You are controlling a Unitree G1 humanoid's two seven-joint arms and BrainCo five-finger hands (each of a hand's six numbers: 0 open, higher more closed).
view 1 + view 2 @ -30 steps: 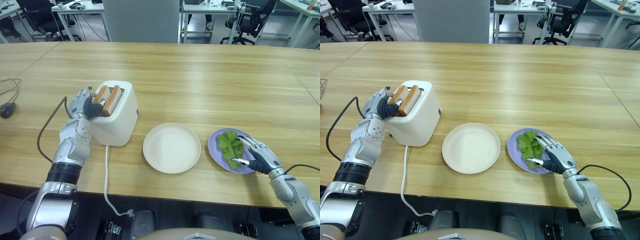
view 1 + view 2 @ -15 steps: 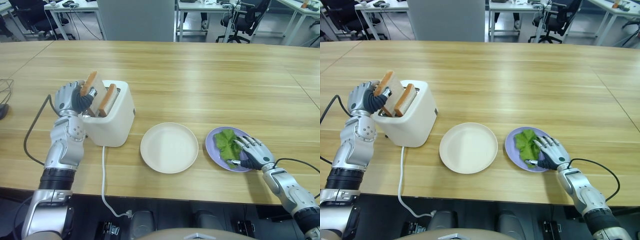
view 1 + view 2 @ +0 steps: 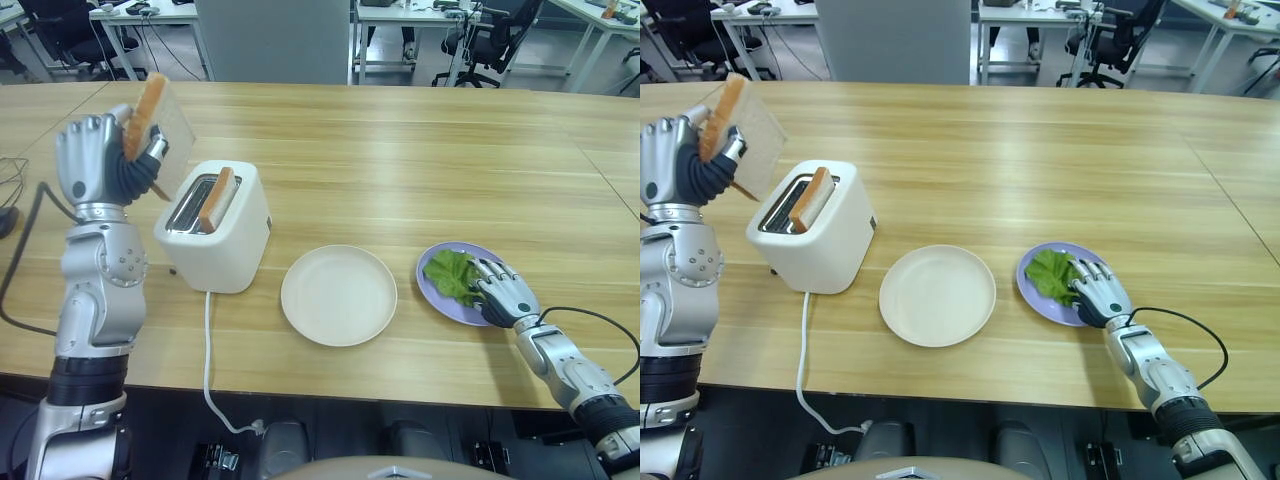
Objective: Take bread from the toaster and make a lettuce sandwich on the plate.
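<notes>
The left hand [image 3: 92, 165] is raised above the bench [image 3: 400, 150] near its left edge, up and to the left of the toaster [image 3: 225, 245], with its fingers [image 3: 128, 172] curled and pinching a slice of bread [image 3: 166, 118] by its lower edge. The slice stands nearly upright, tilted a little, with a pale face and an orange-brown crust, and looks stiff enough to carry by one edge. A second slice [image 3: 214, 198] sits in the toaster's right slot. The step in hand appears to be carrying the bread to the cream plate [image 3: 338, 296], which sits toward the near edge, right of the toaster. Doing it well probably means keeping the pinch firm while swinging across above the toaster, turning the slice flat, and lowering it onto the plate's middle before letting go, so it does not slide off the rim. The right hand [image 3: 505, 293] rests on the lettuce [image 3: 450, 275] on the purple plate [image 3: 440, 306] beside the cream one; whether it grips the leaf cannot be told.
</notes>
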